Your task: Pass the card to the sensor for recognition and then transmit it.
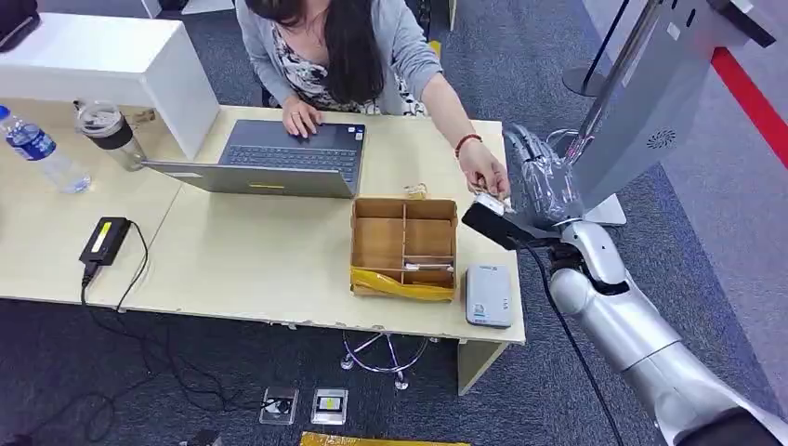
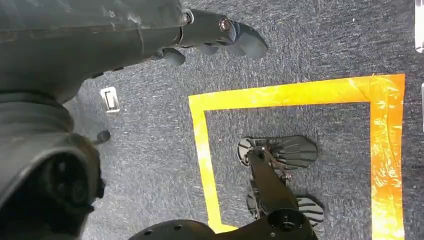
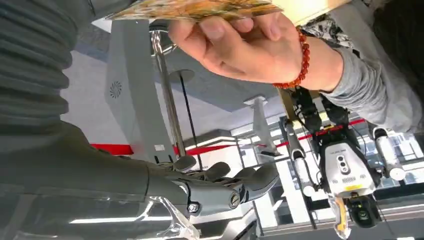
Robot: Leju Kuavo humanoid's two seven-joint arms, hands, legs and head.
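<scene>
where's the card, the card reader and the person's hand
card (image 1: 490, 205): head view, the white face between the person's fingers and the robot's right hand
card reader (image 1: 489, 295): head view, middle of its grey top, on the table by the cardboard box
person's hand (image 3: 240, 42): right wrist view, the palm

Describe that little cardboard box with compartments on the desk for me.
The cardboard box is a shallow, open-topped brown tray, split by thin cardboard dividers into several compartments. It sits flat on the pale desk, just in front of the laptop and beside a small grey card reader. A strip of yellow tape runs along its near wall. A flat pale item lies in one near compartment; the rest look empty. No hand touches it.
</scene>
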